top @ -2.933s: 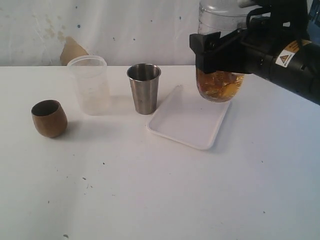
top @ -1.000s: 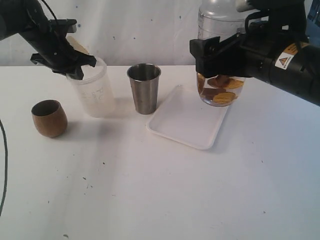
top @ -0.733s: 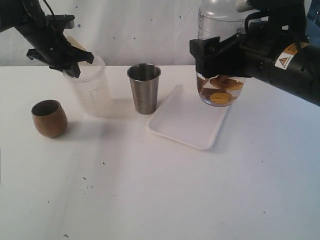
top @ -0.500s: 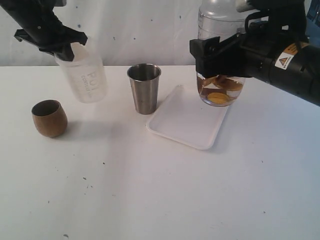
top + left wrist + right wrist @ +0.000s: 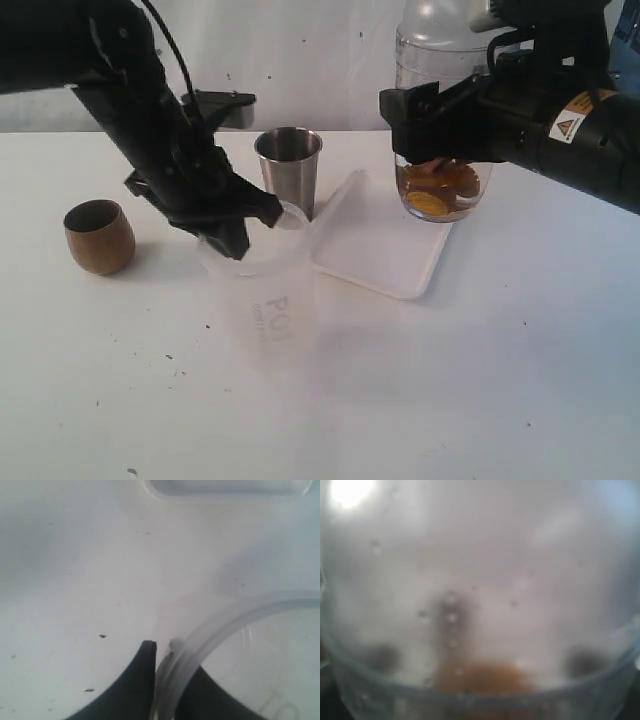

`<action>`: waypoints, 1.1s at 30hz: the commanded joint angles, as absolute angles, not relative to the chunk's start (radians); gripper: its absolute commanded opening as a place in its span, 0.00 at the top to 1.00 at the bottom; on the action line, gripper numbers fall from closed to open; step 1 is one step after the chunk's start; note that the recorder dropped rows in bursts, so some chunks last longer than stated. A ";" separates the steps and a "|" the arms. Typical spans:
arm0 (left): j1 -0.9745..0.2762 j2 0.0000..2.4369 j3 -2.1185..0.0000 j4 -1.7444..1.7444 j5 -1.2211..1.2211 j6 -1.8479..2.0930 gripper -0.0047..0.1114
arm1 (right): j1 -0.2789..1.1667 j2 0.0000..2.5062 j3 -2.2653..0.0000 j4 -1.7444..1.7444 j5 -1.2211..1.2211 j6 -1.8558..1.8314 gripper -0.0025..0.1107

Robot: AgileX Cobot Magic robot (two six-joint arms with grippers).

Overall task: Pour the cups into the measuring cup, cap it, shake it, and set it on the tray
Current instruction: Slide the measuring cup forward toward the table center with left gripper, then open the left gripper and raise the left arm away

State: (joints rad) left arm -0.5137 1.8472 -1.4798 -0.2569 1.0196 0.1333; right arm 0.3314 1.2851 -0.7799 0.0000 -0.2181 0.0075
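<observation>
The right jaws stand wide around the measuring cup (image 5: pixel 441 190) and hold it upright in the air over the far right part of the tray (image 5: pixel 372 252), clear of the tray's floor. Amber liquid with orange and brown pieces sits in its rounded base; in the right wrist view the measuring cup (image 5: pixel 480 605) fills the frame, its wall wet with droplets

The left jaws are pinched narrow on the rim of the frosted cup (image 5: pixel 262 305), one of the fingers (image 5: pixel 134 682) outside the wall and the other inside it, the rim (image 5: pixel 220 622) running between them. This cup hangs upright at the tray's near left corner, its wall overlapping the tray's edge in the exterior view; whether its base touches the surface (image 5: pixel 420 400) I cannot tell

The steel tumbler (image 5: pixel 289 176) stands upright just beside the tray's far left edge. The wooden cup (image 5: pixel 98 236) stands well to the left of the tray, beyond the left arm, apart from everything else
</observation>
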 commanded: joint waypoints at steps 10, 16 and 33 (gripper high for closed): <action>-0.590 1.880 -1.421 -0.191 0.841 0.053 0.48 | 0.330 1.267 -0.795 0.000 -0.274 0.000 0.98; -0.590 1.863 -1.447 -0.176 0.840 0.053 0.25 | 0.330 1.267 -0.795 0.000 -0.274 0.000 0.98; -0.590 1.547 -1.372 -0.161 0.696 0.083 0.96 | 0.330 1.186 -0.795 0.000 -0.290 0.000 0.98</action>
State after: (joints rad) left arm -0.5866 1.6325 -1.4317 -0.1538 0.7888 0.0779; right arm 0.3314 1.2233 -0.7799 0.0000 -0.2093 0.0075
